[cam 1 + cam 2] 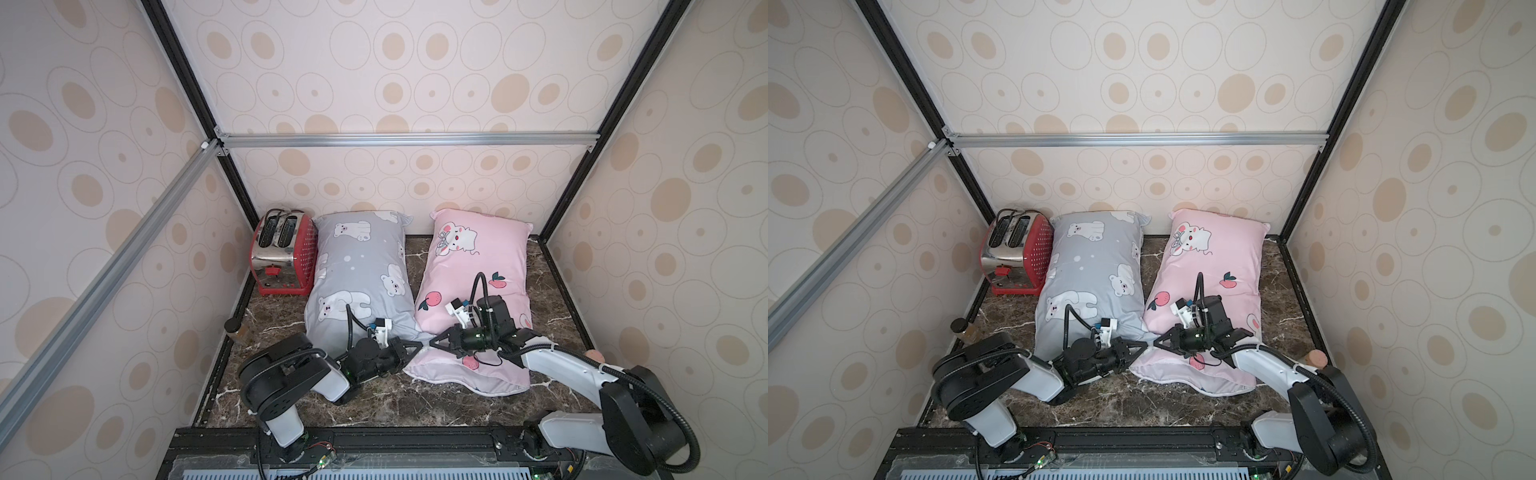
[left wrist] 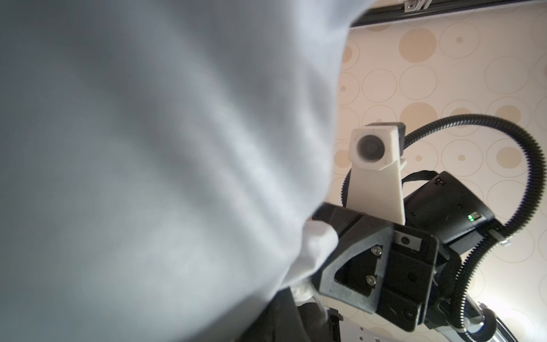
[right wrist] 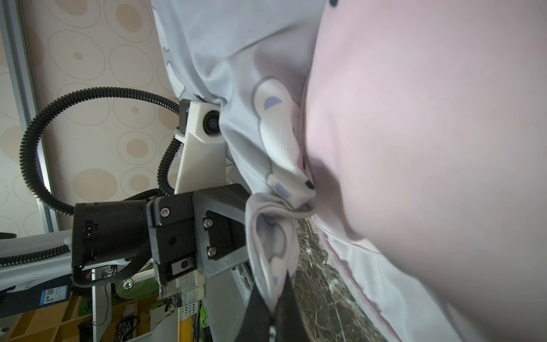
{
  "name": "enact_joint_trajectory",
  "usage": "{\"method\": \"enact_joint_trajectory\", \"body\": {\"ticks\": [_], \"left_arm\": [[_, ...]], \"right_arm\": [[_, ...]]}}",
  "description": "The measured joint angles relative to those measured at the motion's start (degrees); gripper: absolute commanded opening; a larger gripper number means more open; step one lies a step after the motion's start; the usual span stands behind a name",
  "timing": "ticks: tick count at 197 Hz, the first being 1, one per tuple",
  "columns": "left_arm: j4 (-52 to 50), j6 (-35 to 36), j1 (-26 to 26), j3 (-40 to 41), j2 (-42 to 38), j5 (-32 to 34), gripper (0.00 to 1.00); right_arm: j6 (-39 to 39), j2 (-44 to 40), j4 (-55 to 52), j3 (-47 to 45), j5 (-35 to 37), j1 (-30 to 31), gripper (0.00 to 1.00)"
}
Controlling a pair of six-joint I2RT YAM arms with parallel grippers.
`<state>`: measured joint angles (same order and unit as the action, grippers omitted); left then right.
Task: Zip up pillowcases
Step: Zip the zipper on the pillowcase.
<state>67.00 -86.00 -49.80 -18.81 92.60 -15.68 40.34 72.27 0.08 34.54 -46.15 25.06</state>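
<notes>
- Flat on the dark marbled desk (image 1: 415,409): the grey pillowcase (image 1: 357,266), long axis running from the robot's side to the back wall (image 1: 407,178), far short end up against that wall.
- Just beside it, on the robot's right: the pink pillowcase (image 1: 482,266), also lengthwise toward the wall, slanted so the two near ends touch and the far ends stand apart.
- Clenched on the near right corner of the grey pillowcase: the left end effector (image 1: 417,345), cloth bunched at its tips in the right wrist view.
- Pinching that same grey corner from the opposite side: the right end effector (image 1: 432,343), a thin fold of bear-print fabric between its closed fingers (image 3: 257,319).
- In the far left corner, upright, just beside the grey pillowcase's long side: a red toaster (image 1: 282,253).
- At the desk's left edge: a small brown jar (image 1: 236,329).
- All around: wallpaper with beige ovals, framed by aluminium rails (image 1: 407,139).
</notes>
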Motion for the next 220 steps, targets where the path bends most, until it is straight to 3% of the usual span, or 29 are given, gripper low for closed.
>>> {"method": "enact_joint_trajectory", "body": {"ticks": [127, 177, 220], "left_arm": [[-67.2, 13.5, 1.0, -0.2, -39.3, 11.2, 0.00], [-94.5, 13.7, 3.1, -0.2, -54.2, 19.1, 0.00], [-116.1, 9.6, 3.6, -0.2, -65.3, 27.1, 0.00]], "right_arm": [[-3.5, -2.1, -7.3, 6.1, 3.6, 0.0, 0.00], [-5.1, -1.3, -9.6, 9.1, 4.7, -0.1, 0.00], [-7.0, 0.1, -12.0, 11.6, 5.5, -1.0, 0.00]]}}
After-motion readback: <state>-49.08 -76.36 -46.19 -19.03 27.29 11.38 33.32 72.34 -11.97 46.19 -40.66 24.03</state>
